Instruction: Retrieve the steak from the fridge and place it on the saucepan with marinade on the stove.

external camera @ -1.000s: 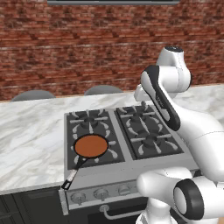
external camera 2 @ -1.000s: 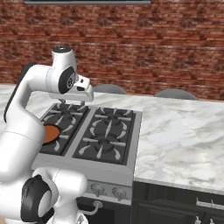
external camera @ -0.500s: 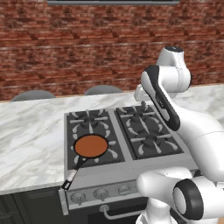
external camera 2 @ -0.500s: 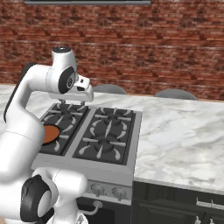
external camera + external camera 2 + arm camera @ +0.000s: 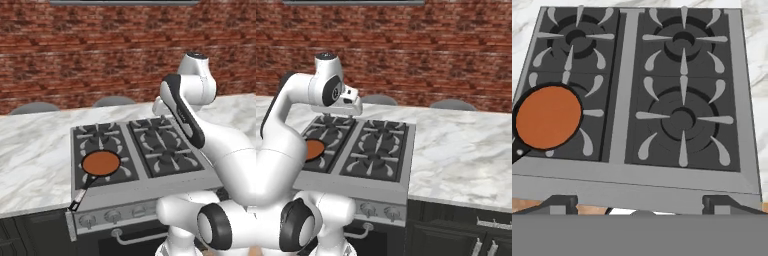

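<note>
Saucepan point(image 5: 100, 164) fills the stove's point(image 5: 165, 186) front-left burner — gripper point(image 5: 640, 205) above, released.

Saucepan point(image 5: 314, 149): my arm covers its 9 o'clock half in right base view; handle cropped at 9 o'clock edge in hand view. Stove point(image 5: 140, 155) knobs: too small to read.

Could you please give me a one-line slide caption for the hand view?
Open claw looks down on the stove, with the marinade in the saucepan on its front-left burner.
</note>
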